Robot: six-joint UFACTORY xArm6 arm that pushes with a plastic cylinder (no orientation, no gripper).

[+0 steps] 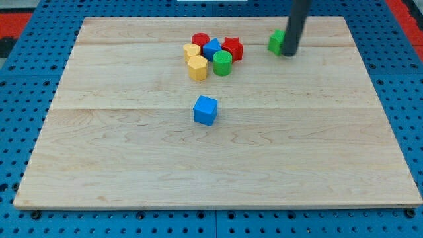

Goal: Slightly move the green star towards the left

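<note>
Green star (275,41): bright green, lying near the view's top edge of the wooden board (132,165), right of centre. Only its left portion shows; the dark rod covers its right side, so the star outline cannot be fully confirmed.

Surroundings, from the view's left to right. A cluster of six blocks sits to the left of the star, apart from it: a small yellow block (192,51), a yellow hexagon (197,67) below it, a red cylinder (200,40), a blue block (211,48), a green cylinder (222,63) and a red star (232,48). The red star is the cluster's nearest member, with bare board between it and the green star. A blue cube (205,110) stands alone near the board's centre, well apart.

My tip (289,53) rests against the green star's right side. The arm carries no pincer, only the rod, so no grasp state applies.
</note>
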